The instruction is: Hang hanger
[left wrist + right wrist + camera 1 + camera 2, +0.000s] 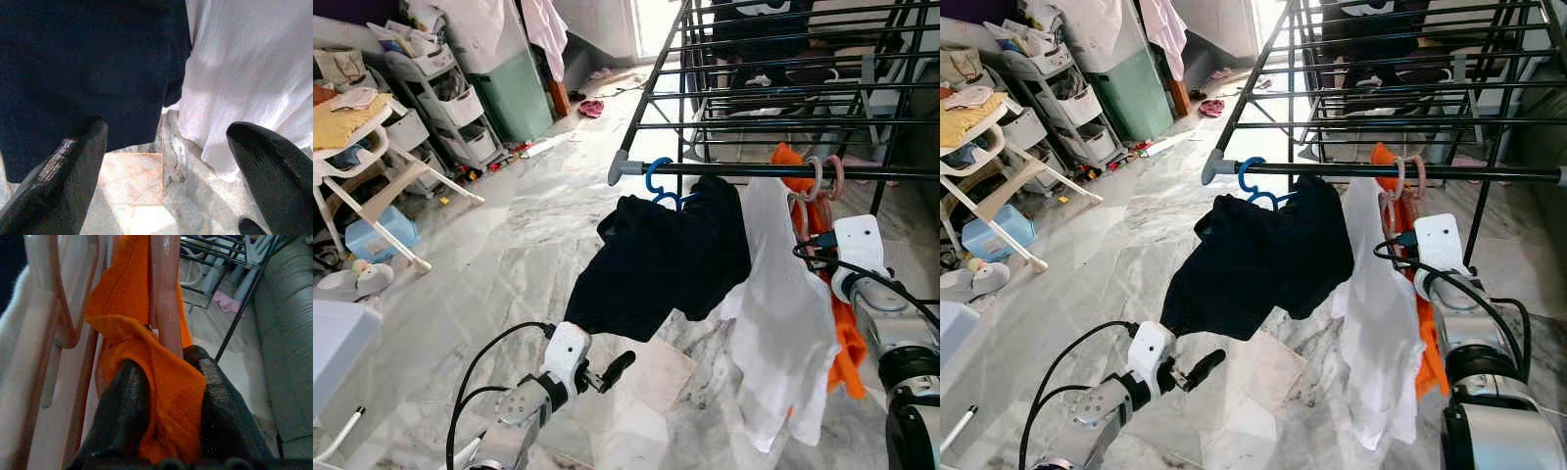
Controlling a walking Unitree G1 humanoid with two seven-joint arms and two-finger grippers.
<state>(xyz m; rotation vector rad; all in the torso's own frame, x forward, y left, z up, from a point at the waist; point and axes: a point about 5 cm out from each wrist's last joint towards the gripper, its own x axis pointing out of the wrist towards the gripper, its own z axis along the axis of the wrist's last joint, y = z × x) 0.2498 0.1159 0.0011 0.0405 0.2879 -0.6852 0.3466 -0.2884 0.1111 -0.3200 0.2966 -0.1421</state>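
Note:
A black rail point(754, 169) of the drying rack carries a blue hanger point(658, 186) with a black garment point(656, 259). Beside it hang a white garment point(783, 313) and an orange garment point(847, 357) on pink hangers point(822, 176). My right gripper point(168, 377) is shut on the orange cloth around the neck of a pink hanger point(165, 293), just under the rail. My left gripper point(612, 372) is low over the floor, below the black garment's hem. It is open, with nothing between its fingers point(73, 166).
The rack's upper tiers point(783, 59) rise behind the rail. A white chair point(372, 176), storage shelves point(440, 98) and a green cabinet point(514, 93) line the left side. Marble floor point(509, 245) lies between them and the rack. A grey sofa point(288, 333) sits to the right.

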